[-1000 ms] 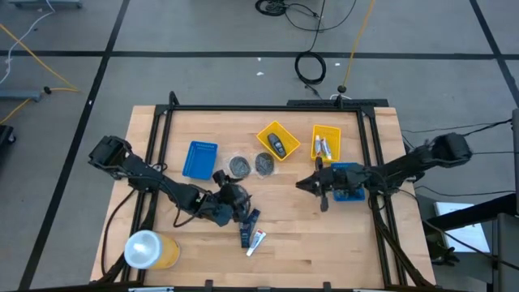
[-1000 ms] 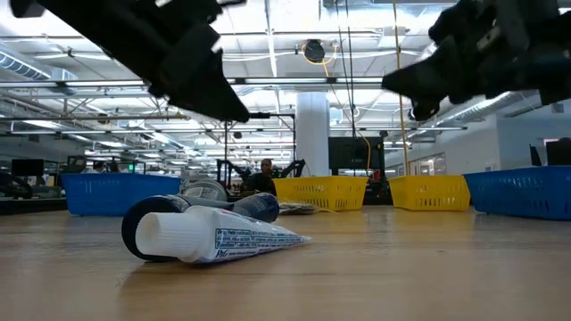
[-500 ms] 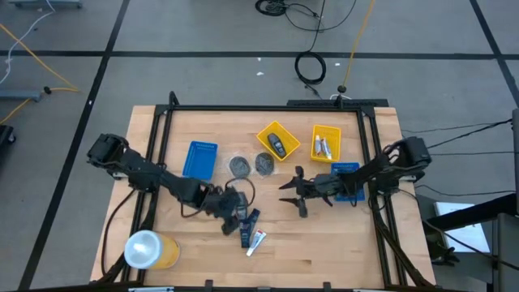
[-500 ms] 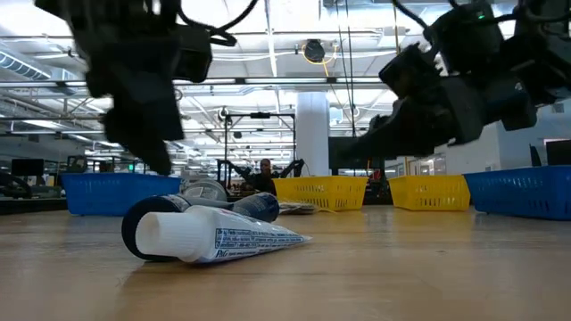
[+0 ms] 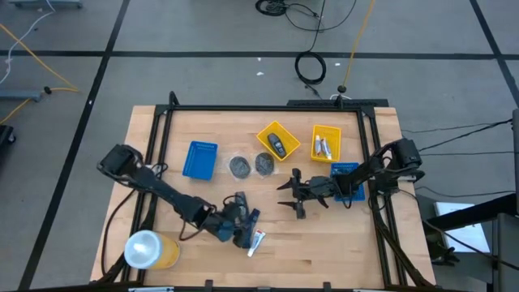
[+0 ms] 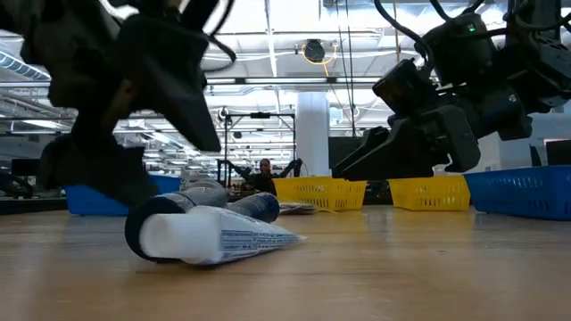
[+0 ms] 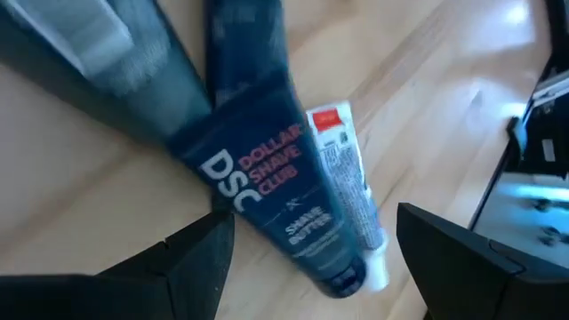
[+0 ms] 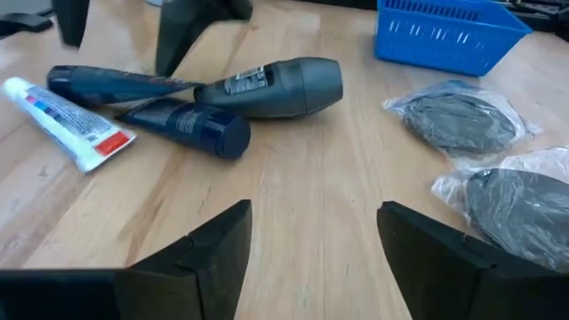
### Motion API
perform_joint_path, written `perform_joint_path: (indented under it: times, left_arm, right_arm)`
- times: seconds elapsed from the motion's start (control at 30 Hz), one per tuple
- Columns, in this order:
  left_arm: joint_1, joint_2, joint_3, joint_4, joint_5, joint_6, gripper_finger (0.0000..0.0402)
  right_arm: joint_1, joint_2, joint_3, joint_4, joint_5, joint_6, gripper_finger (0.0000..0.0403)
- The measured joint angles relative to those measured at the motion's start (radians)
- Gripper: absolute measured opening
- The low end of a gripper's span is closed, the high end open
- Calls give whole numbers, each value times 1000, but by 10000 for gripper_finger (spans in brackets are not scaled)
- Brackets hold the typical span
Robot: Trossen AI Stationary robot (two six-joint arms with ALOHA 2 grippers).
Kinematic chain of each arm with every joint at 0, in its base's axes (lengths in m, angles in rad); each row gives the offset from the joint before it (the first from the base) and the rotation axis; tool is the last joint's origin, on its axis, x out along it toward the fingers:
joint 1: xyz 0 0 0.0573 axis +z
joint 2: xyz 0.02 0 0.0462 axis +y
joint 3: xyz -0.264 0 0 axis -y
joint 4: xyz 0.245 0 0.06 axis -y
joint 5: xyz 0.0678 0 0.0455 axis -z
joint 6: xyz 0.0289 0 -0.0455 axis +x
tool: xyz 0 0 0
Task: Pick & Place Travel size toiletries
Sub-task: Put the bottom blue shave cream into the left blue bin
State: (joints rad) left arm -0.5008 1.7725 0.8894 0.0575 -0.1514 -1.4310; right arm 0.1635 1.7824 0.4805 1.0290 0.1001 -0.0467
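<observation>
A dark navy tube (image 7: 267, 178) and a white tube (image 7: 351, 196) lie side by side on the wood near the table's front (image 5: 251, 235). A dark oblong bottle (image 8: 276, 86) lies just beyond them. My left gripper (image 7: 311, 258) is open and low over the tubes, one finger on each side of them; I see no touch. My right gripper (image 5: 288, 195) hangs open above the table's middle, to the right of the tubes, with nothing between its fingers. Two grey discs in clear wrap (image 5: 239, 166) (image 5: 265, 162) lie farther back.
Two yellow trays (image 5: 277, 130) (image 5: 326, 130) at the back hold a dark bottle and silvery tubes. A blue tray (image 5: 200, 160) sits back left, and another (image 5: 347, 180) lies under my right arm. An orange cup (image 5: 150, 249) stands at the near left corner.
My left gripper has gone toward the near edge and down, and now stands over the tubes. My right gripper has gone toward the table's left, away from the blue tray, and has opened.
</observation>
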Motion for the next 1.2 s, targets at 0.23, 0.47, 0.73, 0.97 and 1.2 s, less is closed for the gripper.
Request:
perform_joint_path:
  times: [0.23,0.47,0.73,0.97,1.2]
  left_arm:
    - [24,58,2,56,76,21,310]
    - [42,63,7,-63,130,40,310]
    - [42,59,8,-189,146,7,310]
    - [44,47,7,-226,178,-7,310]
    - [40,-8,39,-516,184,-43,310]
  right_arm:
    - [0,0,0,1,0,0,232]
    - [0,0,0,3,1,0,231]
    - [0,0,0,7,2,-3,231]
    - [0,0,0,6,2,0,231]
    - [0,0,-1,3,3,0,231]
